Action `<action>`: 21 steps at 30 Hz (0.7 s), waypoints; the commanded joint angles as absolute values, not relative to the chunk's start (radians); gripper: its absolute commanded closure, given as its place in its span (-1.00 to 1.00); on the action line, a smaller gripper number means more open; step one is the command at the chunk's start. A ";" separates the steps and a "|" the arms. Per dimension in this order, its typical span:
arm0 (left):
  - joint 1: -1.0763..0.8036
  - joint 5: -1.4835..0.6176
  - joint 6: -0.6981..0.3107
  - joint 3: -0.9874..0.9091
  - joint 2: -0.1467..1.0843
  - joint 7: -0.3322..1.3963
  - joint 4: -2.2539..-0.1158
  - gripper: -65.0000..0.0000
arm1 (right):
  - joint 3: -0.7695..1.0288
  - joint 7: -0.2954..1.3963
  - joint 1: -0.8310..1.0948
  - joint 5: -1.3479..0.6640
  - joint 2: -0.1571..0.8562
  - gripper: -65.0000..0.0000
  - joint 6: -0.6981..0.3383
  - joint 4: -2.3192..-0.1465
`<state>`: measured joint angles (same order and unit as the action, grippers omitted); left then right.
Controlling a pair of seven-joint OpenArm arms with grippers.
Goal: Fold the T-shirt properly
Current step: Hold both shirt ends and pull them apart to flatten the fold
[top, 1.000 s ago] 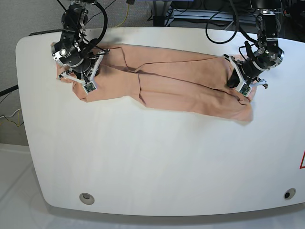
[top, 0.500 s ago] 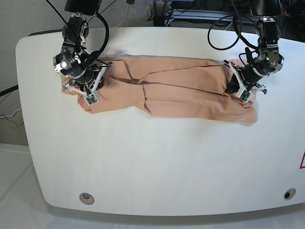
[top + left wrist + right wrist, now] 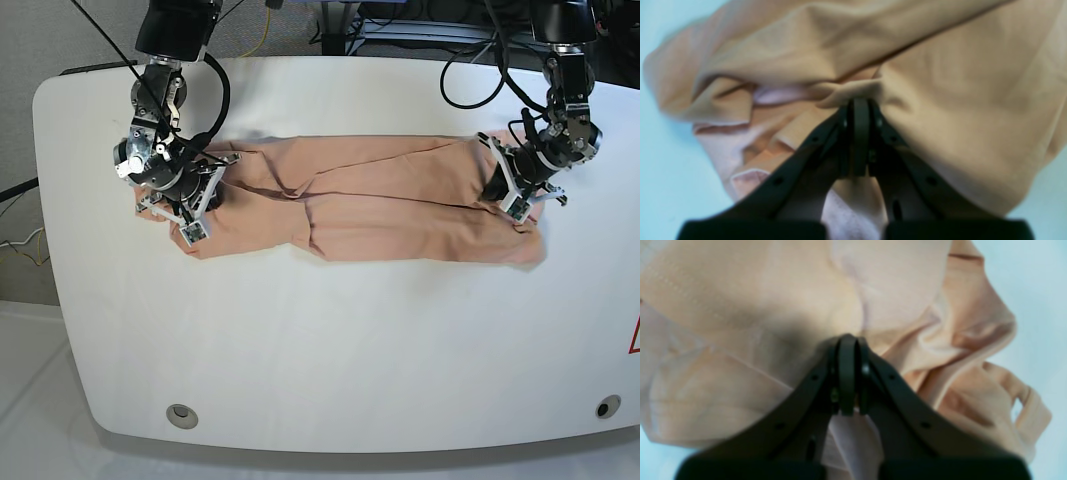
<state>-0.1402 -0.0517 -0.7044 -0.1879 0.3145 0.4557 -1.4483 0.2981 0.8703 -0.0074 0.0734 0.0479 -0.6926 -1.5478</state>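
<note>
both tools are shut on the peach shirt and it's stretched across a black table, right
Not quite: the table is white, as the base view shows. The rest holds: the left tool and right tool are each shut on the wrinkled peach fabric T-shirt, stretched between them.

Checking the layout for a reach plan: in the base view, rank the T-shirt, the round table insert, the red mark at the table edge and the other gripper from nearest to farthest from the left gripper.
1. T-shirt, clamped in the left gripper, view's right.
2. Red mark, right edge.
3. Right gripper, view's left.
4. Round insert, front left corner.
</note>
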 commanded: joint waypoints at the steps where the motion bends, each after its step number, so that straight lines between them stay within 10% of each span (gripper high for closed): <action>1: -0.122 -0.022 -0.698 -0.191 0.349 0.489 -1.449 0.98 | 0.295 0.921 -0.016 0.111 0.056 1.00 -0.698 -1.520; 21: -0.015 -0.024 -0.698 -0.191 0.389 0.455 -1.323 0.98 | 0.294 0.921 -0.019 0.111 0.051 1.00 -0.698 -1.520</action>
